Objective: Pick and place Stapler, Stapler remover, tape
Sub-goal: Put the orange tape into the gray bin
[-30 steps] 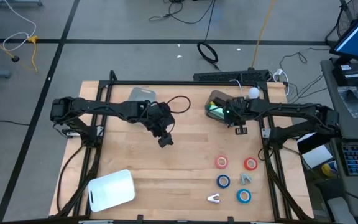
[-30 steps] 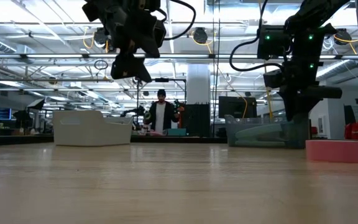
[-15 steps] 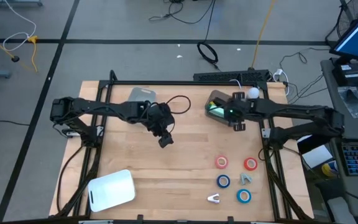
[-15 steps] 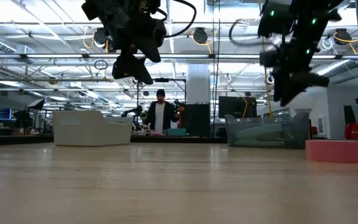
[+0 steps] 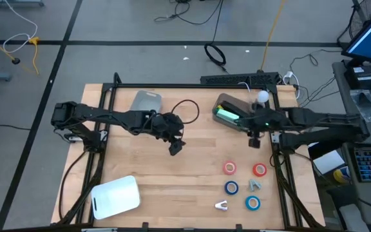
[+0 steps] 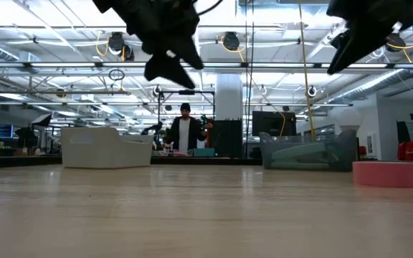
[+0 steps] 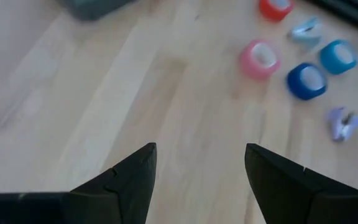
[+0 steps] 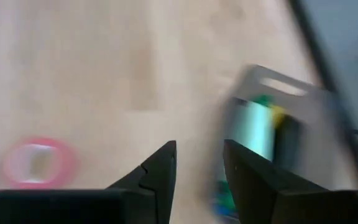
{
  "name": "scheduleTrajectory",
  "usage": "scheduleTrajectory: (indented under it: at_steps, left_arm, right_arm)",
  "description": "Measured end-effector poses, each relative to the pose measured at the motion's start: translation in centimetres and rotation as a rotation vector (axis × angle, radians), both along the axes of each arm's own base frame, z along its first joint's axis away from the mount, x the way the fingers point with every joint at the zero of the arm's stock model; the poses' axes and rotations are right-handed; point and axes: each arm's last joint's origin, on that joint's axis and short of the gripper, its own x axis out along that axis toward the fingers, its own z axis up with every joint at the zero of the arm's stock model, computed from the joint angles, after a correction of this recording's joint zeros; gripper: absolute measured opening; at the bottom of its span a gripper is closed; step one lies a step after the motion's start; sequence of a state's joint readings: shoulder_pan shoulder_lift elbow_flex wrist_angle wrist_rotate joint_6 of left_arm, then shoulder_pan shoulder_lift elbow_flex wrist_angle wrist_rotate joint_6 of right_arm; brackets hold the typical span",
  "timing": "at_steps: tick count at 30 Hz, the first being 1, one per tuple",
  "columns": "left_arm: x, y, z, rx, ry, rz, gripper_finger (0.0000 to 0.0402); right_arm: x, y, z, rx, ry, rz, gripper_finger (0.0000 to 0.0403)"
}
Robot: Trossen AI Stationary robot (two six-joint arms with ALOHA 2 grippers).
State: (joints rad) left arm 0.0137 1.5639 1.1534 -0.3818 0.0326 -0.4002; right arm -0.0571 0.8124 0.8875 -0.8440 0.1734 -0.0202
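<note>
- Far left, a white bin sits at the table's near-left corner; a grey bin lies at the far edge.
- Left gripper hangs mid-table, fingers wide apart, nothing between them.
- Right gripper is up in the air beside the clear bin with green contents; its jaws stand part-open with a narrow gap, holding nothing.
- Near right, the tape: red rolls and, blue rolls and, all flat on the wood.
- Two small staple removers lie among the rolls.
</note>
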Motion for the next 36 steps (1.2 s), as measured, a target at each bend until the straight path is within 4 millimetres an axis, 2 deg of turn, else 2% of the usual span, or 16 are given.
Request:
scheduleTrajectory:
  at_steps: [5, 9, 15, 23, 27, 30, 36]
  left_arm:
    - [0.5, -0.8, 0.5, 0.032, -0.077, -0.03, 0.0246]
    - [0.7, -1.5, 1.0, 0.046, -0.131, -0.056, 0.0246]
    - [0.6, -2.9, 1.1, 0.053, -0.136, -0.101, 0.0246]
    - [0.3, -4.1, 1.0, 0.078, -0.189, -0.152, 0.0246]
    - [-1.1, -4.2, 0.4, 0.055, -0.303, -0.16, 0.0246]
    - [-3.1, -4.5, -0.6, 0.033, -0.32, -0.173, 0.0246]
    - [-6.2, -5.1, -0.8, 0.025, -0.373, -0.161, 0.0246]
  right_arm:
    - [-0.9, 1.8, 0.6, 0.241, -0.068, 0.087, 0.0118]
    - [-1.0, 3.3, 0.4, 0.379, -0.021, 0.146, 0.0116]
    - [-1.1, 5.2, -1.0, 0.473, 0.173, 0.128, 0.0115]
    - [-2.1, 6.6, -3.1, 0.566, 0.572, -0.076, 0.0115]
    - [-2.1, 7.1, -3.8, 0.568, 0.685, -0.146, 0.0115]
    - [-1.8, 7.4, -4.4, 0.545, 0.713, -0.18, 0.0115]
    - [-2.1, 7.4, -6.7, 0.529, 0.749, -0.246, 0.0115]
